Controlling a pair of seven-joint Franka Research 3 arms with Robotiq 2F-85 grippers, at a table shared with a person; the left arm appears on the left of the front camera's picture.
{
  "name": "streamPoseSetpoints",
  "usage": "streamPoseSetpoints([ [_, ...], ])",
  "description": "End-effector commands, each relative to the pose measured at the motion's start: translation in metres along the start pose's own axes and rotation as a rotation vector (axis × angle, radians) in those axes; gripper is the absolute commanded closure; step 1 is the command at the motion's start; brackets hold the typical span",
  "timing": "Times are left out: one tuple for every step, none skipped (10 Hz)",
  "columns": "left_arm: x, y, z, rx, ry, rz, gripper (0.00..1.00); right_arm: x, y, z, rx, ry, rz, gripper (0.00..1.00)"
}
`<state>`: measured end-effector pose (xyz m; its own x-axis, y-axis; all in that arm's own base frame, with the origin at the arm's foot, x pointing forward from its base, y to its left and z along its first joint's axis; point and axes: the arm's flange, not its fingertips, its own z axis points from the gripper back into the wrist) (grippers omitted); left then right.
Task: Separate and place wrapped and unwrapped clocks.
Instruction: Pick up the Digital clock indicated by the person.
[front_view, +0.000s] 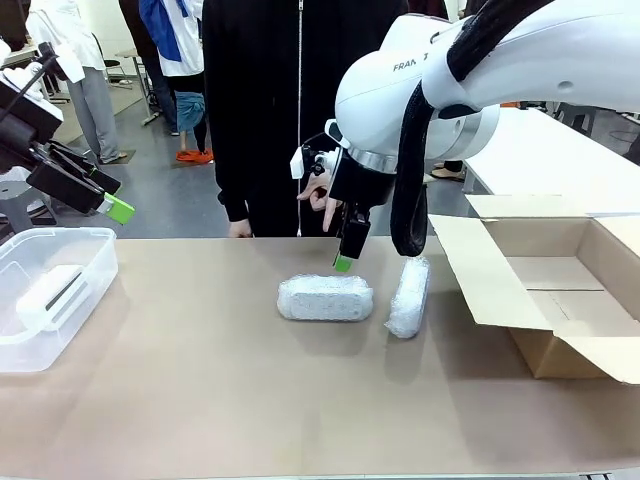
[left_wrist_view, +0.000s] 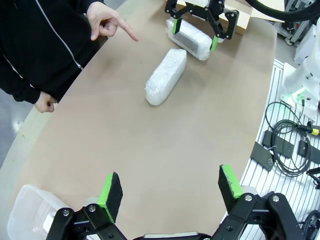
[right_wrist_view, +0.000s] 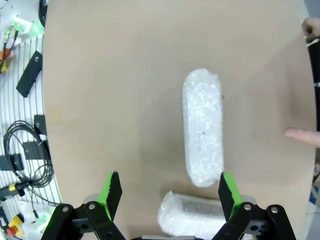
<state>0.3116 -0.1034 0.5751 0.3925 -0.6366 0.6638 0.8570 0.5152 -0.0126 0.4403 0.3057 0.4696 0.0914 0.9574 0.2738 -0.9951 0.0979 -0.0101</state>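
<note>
Beneath right gripper (right_wrist_view: 170, 184), wrapped bundle (right_wrist_view: 197, 220) half hidden.

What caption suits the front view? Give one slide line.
Right gripper, jaws open, hovers above two bubble-wrap bundles while a person's hand points; the bare clock lies in the tub, left.

Bubble-wrap bundle (front_view: 325, 298) lying crosswise mid-worktop; second bundle (front_view: 408, 296) just beside at three o'clock, lying lengthwise. White bare clock (front_view: 50, 290) far off at nine o'clock, inside clear tub (front_view: 97, 262).
</note>
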Motion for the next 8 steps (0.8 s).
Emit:
streamPoseSetpoints([
  [0.0,0.001,-0.001,0.01,-0.005,0.002,0.0,0.001,-0.017,-0.005,-0.014,-0.048,-0.013,0.0],
  [0.0,0.001,-0.001,0.01,-0.005,0.002,0.0,0.004,-0.023,-0.021,-0.027,-0.024,-0.017,0.0],
  [0.0,0.001,-0.001,0.01,-0.005,0.002,0.0,0.008,-0.029,-0.034,-0.006,-0.006,-0.015,0.0],
  [0.0,0.001,-0.001,0.01,-0.005,0.002,0.0,0.005,-0.034,-0.046,0.027,0.015,-0.025,0.0],
  [0.0,0.001,-0.001,0.01,-0.005,0.002,0.0,0.005,-0.036,-0.053,0.047,0.021,-0.024,0.0],
  [0.0,0.001,-0.001,0.01,-0.005,0.002,0.0,0.004,-0.038,-0.06,0.044,0.033,-0.018,0.0],
  [0.0,0.001,-0.001,0.01,-0.005,0.002,0.0,0.004,-0.042,-0.065,0.041,0.041,-0.014,0.0],
  [0.0,0.001,-0.001,0.01,-0.005,0.002,0.0,0.002,-0.047,-0.071,0.062,0.044,-0.015,0.0],
])
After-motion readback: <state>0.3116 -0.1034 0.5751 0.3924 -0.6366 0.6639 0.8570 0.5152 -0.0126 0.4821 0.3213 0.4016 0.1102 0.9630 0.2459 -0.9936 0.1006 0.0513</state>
